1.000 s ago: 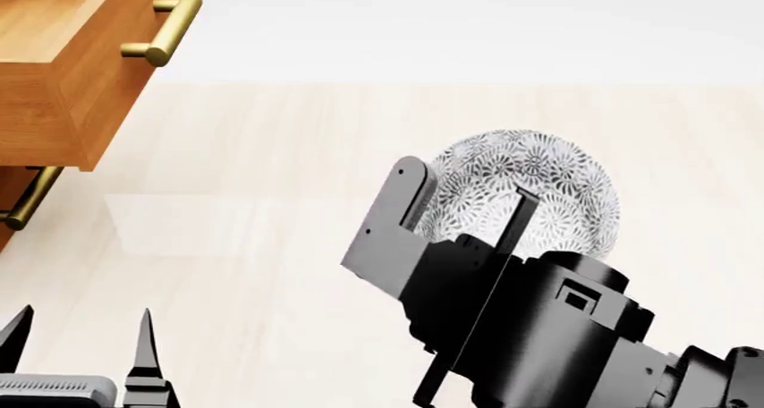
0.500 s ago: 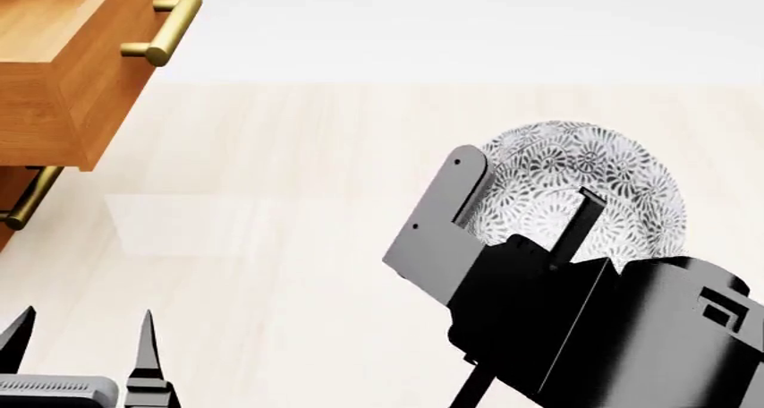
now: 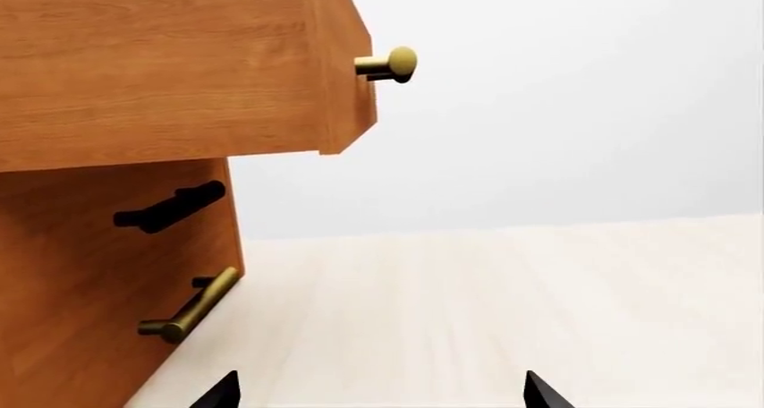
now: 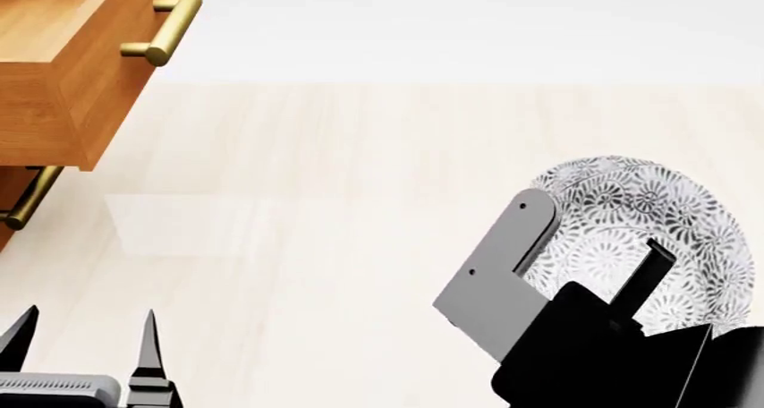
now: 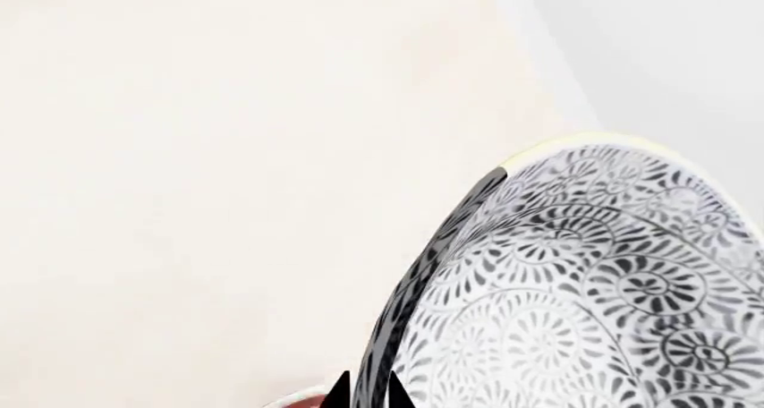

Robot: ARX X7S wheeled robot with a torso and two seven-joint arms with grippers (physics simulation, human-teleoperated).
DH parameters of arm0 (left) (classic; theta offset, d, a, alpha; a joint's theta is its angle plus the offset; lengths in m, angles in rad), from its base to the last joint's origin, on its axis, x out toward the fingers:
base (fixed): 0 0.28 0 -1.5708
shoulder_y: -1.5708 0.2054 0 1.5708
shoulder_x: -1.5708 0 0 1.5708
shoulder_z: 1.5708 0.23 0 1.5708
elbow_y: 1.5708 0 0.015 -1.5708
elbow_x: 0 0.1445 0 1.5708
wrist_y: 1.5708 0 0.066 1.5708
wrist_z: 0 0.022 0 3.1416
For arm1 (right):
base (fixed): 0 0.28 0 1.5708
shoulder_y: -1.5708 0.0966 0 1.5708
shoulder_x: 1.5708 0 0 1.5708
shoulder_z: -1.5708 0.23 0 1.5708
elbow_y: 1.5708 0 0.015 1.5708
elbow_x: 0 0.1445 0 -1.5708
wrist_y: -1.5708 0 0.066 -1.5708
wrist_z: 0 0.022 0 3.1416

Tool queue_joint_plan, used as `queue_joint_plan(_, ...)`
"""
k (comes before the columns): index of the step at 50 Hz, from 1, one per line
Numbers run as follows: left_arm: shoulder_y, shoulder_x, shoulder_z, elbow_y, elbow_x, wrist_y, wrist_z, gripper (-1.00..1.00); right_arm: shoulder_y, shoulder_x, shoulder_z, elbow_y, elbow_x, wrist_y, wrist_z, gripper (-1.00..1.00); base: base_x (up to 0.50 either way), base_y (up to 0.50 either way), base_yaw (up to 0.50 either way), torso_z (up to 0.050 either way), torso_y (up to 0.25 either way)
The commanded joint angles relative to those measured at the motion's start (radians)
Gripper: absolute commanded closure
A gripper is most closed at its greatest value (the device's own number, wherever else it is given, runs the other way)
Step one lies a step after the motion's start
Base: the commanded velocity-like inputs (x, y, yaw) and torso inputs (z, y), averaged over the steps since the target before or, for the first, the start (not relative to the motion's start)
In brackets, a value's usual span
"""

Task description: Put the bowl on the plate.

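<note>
Gripping the bowl (image 4: 645, 229) by its rim with the right gripper (image 4: 585, 278), one finger outside the wall and the other, dark and narrow, reaching down inside. Holding it raised and tilted at the lower right of the head view, over the pale wood surface (image 4: 358, 202), patterned hollow turned toward the camera. Clenching on the rim as seen from the right wrist too: bowl (image 5: 573, 292) filling the corner of that view, the two black fingertips (image 5: 368, 392) pinching either side of its edge, pale surface (image 5: 215, 175) spreading beyond.

Resting low at the bottom left of the head view, the left gripper (image 4: 81, 341), jaws spread apart with nothing between the two black pointed tips. Showing the same from the left wrist: left gripper (image 3: 379, 392) with only its two tips poking into view, well apart from each other, bare surface (image 3: 478, 301) between them.

Standing at the left edge, a wooden cabinet (image 4: 18, 193) with an upper drawer (image 4: 66, 59) pulled out, brass bar handle (image 4: 165, 28) on its front, and a second brass handle (image 4: 30, 198) lower down. Keeping well apart from the bowl.
</note>
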Motion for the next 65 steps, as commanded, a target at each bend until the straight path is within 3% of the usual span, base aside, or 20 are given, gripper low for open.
queue_joint_plan(1, -0.005, 0.001, 0.006, -0.004, 0.0, 0.0, 0.001, -1.0, -0.054, 0.084, 0.072, -0.081, 0.077, 0.008, 0.124, 1.0, 0.0, 0.0, 0.0, 0.0, 0.01)
queue_joint_plan(14, -0.008, -0.001, 0.011, -0.01, -0.002, 0.002, 0.002, -1.0, -0.122, 0.196, 0.143, -0.124, 0.166, -0.07, 0.205, 1.0, 0.0, 0.0, 0.0, 0.0, 0.0)
queue_joint_plan(25, -0.006, -0.003, 0.011, -0.007, -0.006, 0.002, 0.0, -1.0, -0.162, 0.265, 0.152, -0.132, 0.173, -0.128, 0.137, 1.0, 0.0, 0.0, 0.0, 0.0, 0.0)
queue_joint_plan(65, -0.018, -0.004, 0.023, -0.018, -0.009, 0.001, -0.003, -1.0, -0.341, 0.376, 0.118, -0.058, 0.114, -0.308, 0.086, 1.0, 0.0, 0.0, 0.0, 0.0, 0.001)
